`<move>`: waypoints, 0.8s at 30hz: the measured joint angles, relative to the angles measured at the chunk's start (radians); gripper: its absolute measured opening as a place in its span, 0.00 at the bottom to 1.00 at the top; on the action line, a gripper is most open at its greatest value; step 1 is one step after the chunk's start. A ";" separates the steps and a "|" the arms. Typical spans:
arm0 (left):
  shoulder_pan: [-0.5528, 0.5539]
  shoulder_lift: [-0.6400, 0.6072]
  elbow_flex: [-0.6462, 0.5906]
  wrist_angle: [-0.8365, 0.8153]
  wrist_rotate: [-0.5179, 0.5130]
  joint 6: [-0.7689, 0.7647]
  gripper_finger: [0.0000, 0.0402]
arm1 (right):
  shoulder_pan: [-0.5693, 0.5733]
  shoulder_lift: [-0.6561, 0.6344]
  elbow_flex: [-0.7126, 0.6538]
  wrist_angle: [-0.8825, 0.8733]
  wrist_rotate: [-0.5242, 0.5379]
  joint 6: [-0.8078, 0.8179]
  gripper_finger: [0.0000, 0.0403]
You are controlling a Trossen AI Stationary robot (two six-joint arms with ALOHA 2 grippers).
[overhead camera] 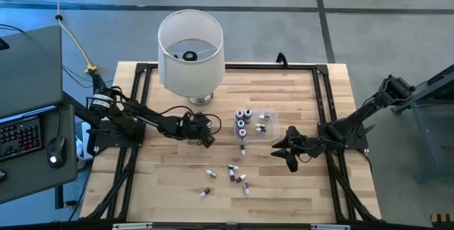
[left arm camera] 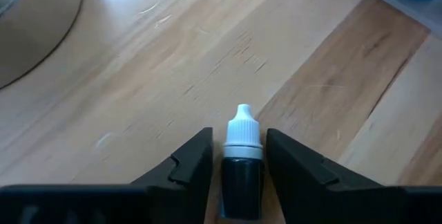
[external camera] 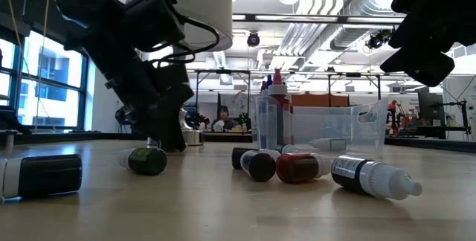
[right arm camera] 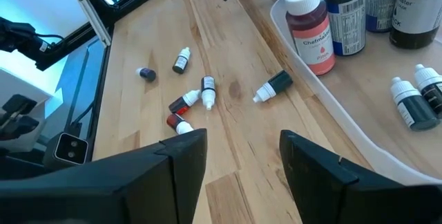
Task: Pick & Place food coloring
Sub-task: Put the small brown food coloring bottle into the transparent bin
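With a few bottles already in the tub (overhead camera: 269, 120) and several loose at six o'clock on the worktop (overhead camera: 163, 173), the left fingers (left arm camera: 200, 158) straddled a dark bottle (left arm camera: 242, 165), not visibly clamped, while the right gripper (overhead camera: 289, 148) waited open beside the tub.

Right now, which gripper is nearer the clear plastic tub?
Right. The right gripper hovers just beside the clear tub, toward the table's front-right; the left gripper sits farther off on the tub's other side, around a small bottle.

The lampshade (overhead camera: 190, 51) stands at the table's (overhead camera: 163, 180) back; the clear tub (overhead camera: 264, 120) sits mid-table with bottles inside; loose food coloring bottles (overhead camera: 230, 175) lie before it.
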 joint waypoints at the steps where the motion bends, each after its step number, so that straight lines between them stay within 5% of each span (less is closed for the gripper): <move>1: 0.000 0.001 0.000 0.001 0.001 0.000 0.31 | 0.000 0.000 0.000 0.000 0.000 0.000 0.44; 10: 0.001 -0.028 0.029 0.014 0.034 0.013 0.16 | 0.000 0.000 0.000 0.000 0.003 0.000 0.44; 15: -0.001 -0.050 0.154 0.024 0.123 0.148 0.19 | 0.000 0.000 0.000 0.000 0.008 0.000 0.44; 24: 0.000 -0.051 0.428 0.022 0.136 0.435 0.20 | 0.000 0.000 0.000 0.000 0.010 0.000 0.44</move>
